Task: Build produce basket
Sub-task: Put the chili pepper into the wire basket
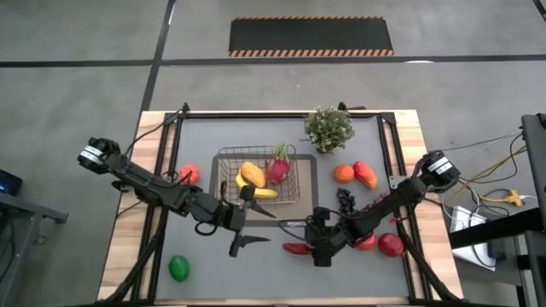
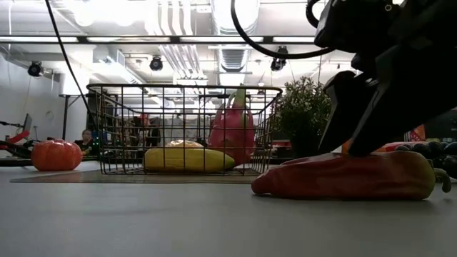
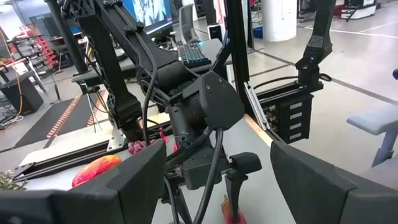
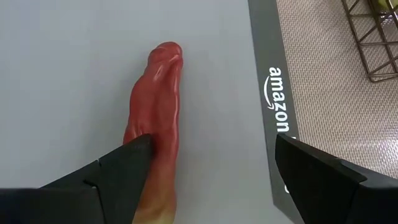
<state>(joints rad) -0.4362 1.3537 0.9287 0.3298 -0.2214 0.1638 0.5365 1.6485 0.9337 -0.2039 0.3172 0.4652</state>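
Note:
The wire basket (image 1: 223,167) stands on a dark mat and holds a banana (image 1: 256,191), an orange mango (image 1: 251,174) and a pink dragon fruit (image 1: 277,167). A red pepper (image 1: 297,248) lies on the table near the mat's corner, long and flat in the right wrist view (image 4: 158,106). My right gripper (image 1: 317,247) is open above it. One finger (image 4: 121,168) stands over the pepper's stem half and the other finger over the mat's edge. My left gripper (image 1: 256,228) is open, raised over the table's near middle, left of the pepper. My right gripper comes at the pepper from above, slanting from the table's right. One finger reaches down to the pepper's upper side (image 2: 360,158). I cannot tell whether it touches. The pepper lies flat on the table.
Outside the basket lie a lime (image 1: 178,268) near the left front, a ribbed red fruit left of the basket, and an orange (image 1: 344,173), a mango (image 1: 367,175), grapes (image 1: 345,200) and an apple (image 1: 391,245) on the right. A potted plant (image 1: 328,128) stands behind.

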